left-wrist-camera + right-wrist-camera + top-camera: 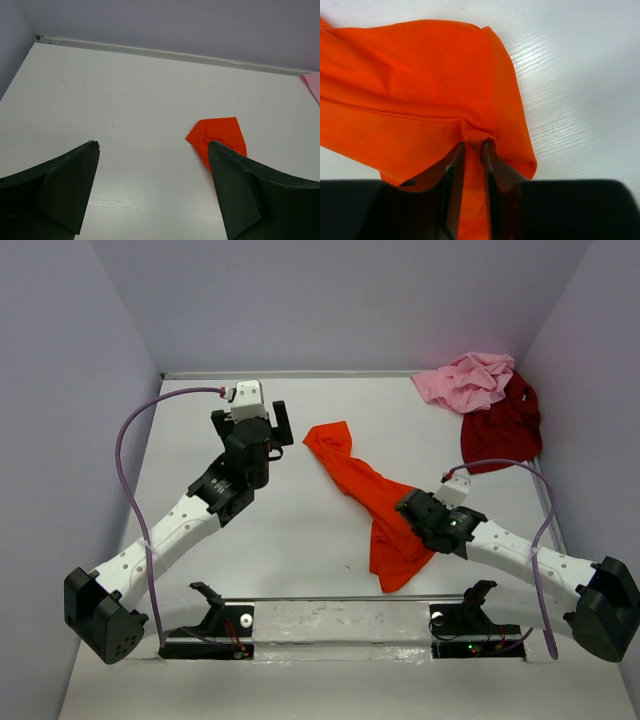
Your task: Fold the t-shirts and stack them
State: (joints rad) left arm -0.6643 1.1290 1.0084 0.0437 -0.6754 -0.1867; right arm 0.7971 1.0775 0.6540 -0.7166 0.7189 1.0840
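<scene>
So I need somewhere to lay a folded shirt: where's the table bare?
Bare: the table between the left arm and the orange t-shirt, and the far-left corner. Crowded: far-right corner, where the pink t-shirt and dark red t-shirt are heaped.

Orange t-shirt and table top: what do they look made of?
Orange t-shirt: soft matte cloth, probably a cotton-like knit. It drapes in folds, shows a stitched seam, and puckers where the right claw pinches it.
Table top: hard white board, faintly glossy, with fine grain-like streaks in the wrist views. It could be laminate or painted wood; can't tell which.
</scene>
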